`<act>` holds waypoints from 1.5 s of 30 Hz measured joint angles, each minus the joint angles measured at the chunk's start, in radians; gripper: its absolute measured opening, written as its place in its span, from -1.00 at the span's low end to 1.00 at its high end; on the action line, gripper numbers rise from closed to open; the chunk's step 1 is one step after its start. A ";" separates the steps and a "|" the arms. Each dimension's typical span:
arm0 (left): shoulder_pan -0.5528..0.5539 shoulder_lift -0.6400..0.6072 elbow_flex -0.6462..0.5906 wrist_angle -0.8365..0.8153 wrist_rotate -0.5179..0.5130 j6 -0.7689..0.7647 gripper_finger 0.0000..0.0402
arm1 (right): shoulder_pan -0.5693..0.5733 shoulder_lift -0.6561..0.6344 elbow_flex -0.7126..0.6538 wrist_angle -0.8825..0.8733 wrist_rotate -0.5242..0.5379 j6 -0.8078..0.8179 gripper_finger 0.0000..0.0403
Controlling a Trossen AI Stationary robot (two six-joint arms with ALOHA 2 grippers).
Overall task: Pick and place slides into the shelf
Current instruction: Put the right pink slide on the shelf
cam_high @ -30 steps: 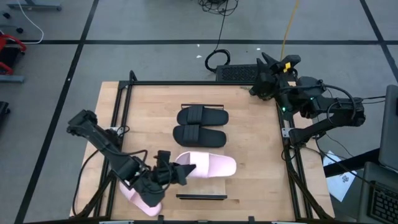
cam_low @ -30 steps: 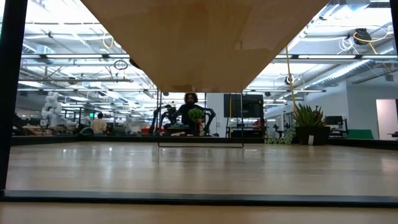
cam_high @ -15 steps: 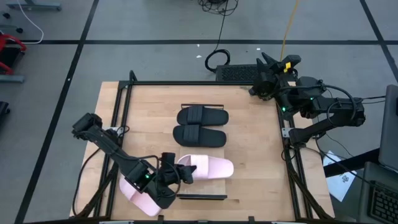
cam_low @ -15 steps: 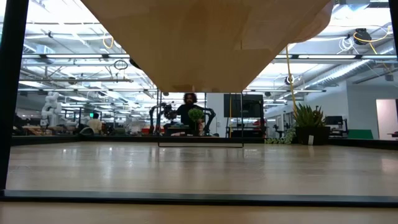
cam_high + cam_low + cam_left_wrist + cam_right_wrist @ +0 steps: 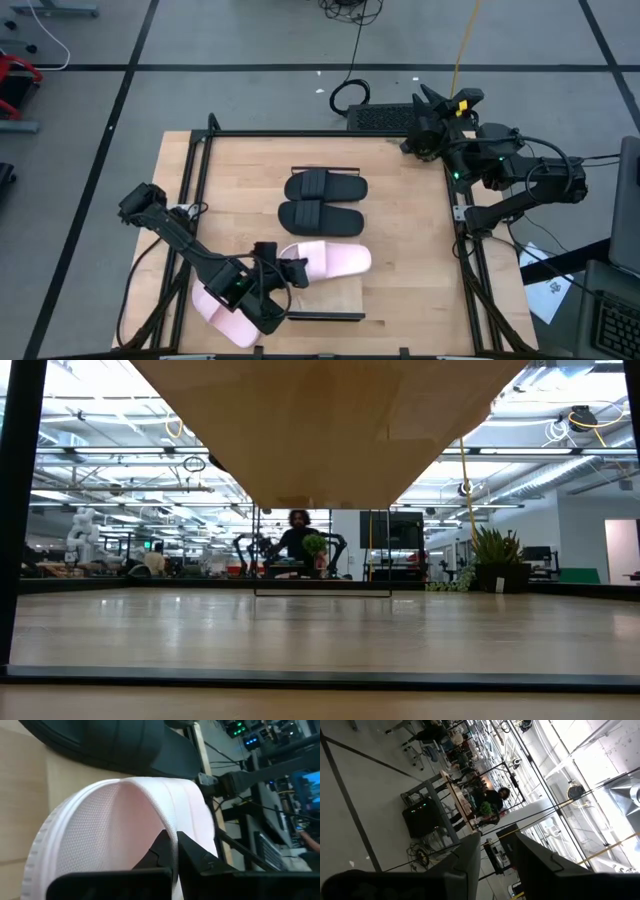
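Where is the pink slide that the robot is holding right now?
In the high view, the pink slide sits near the table's front edge, just below the black pair, with the left gripper clamped on its strap.

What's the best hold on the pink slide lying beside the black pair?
Pinch the edge of the wide strap, coming low from the left of the table, along the pink slide. The arched strap faces that side and offers a thin wall; the left claw is shut there. The right claw waits back-right.
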 joint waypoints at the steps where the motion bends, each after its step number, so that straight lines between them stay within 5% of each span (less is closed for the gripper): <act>1: 0.000 0.000 0.000 -0.012 0.006 -0.006 -1.00 | 0.000 0.000 0.000 0.000 0.000 0.000 -0.47; 15: 0.046 -0.001 0.000 -0.154 0.080 -0.009 -1.00 | 0.000 0.000 0.000 0.000 -0.004 0.002 -0.47; 45: 0.101 -0.017 0.000 -0.140 0.105 0.103 -1.00 | 0.000 0.000 0.000 -0.016 -0.005 0.037 -0.47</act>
